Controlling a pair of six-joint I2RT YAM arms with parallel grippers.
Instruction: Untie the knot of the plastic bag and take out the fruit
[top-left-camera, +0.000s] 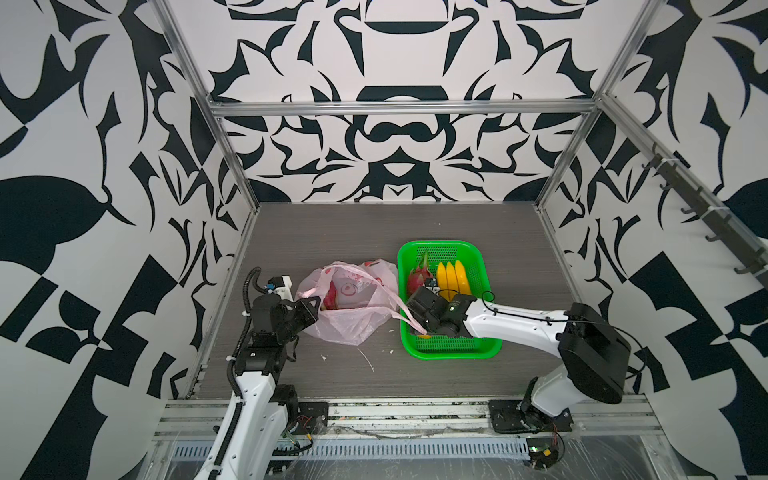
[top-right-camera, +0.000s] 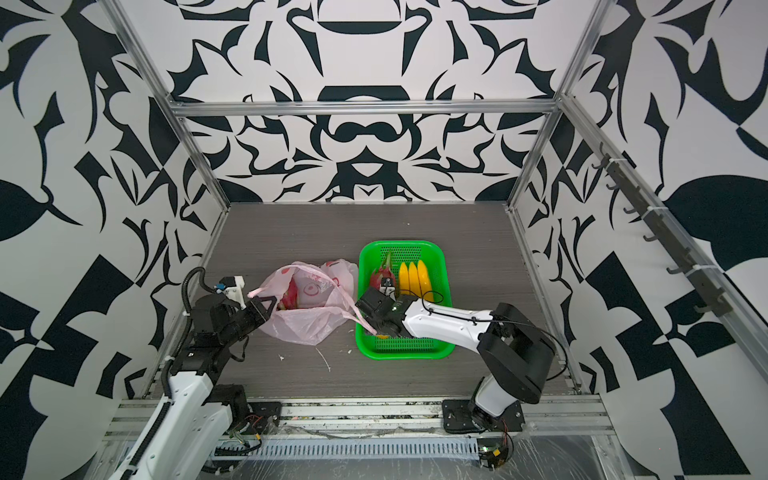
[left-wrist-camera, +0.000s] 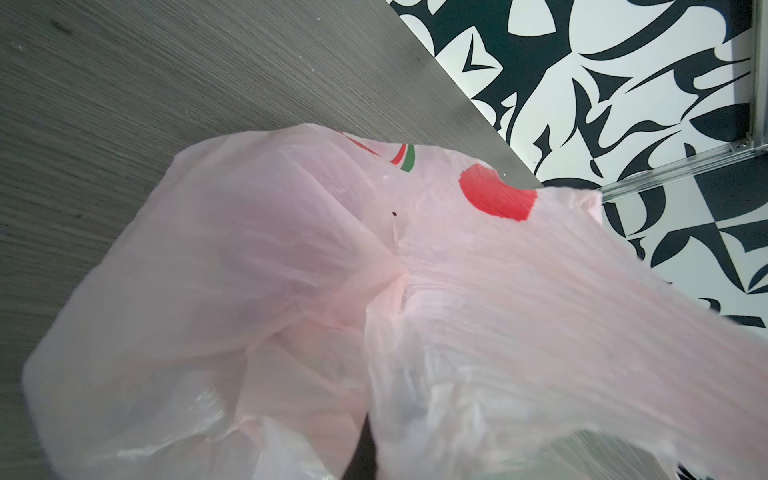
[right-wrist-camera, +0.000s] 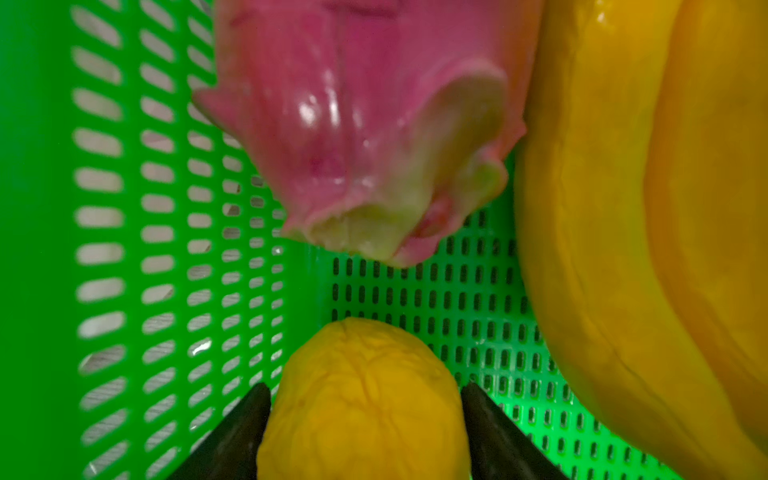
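The green basket (top-left-camera: 457, 351) is sitting toward the right edge of the table (top-left-camera: 353, 232). The plastic bag (top-left-camera: 353, 326) is lying just beside the basket's left wall, nearer the table's middle. The bag's mouth is gaping open, and one dragon fruit (top-left-camera: 330, 300) is showing inside it. A long loop handle (top-left-camera: 400, 306) is trailing over the basket's left rim and running past the right arm's wrist.

Inside the basket a second dragon fruit (top-left-camera: 417, 277) is lying against the bananas (top-left-camera: 451, 277).

The right gripper (right-wrist-camera: 365, 390) is reaching into the basket's front left corner. Its jaws are standing spread on either side of the round fruit (right-wrist-camera: 361, 419), which is resting on the basket floor. Whether they are pressing it cannot be told.

The left gripper (top-left-camera: 311, 308) is pinching the bag's rim on its left side, jaws pressed together on the film.

White scraps (top-left-camera: 368, 358) are lying on the table in front of the bag. A hook rail (top-left-camera: 702, 212) is running along the right wall.

The bag is carrying a red blob (left-wrist-camera: 496, 195) and red-and-green stripes (left-wrist-camera: 405, 157). Any lettering is too small to read.
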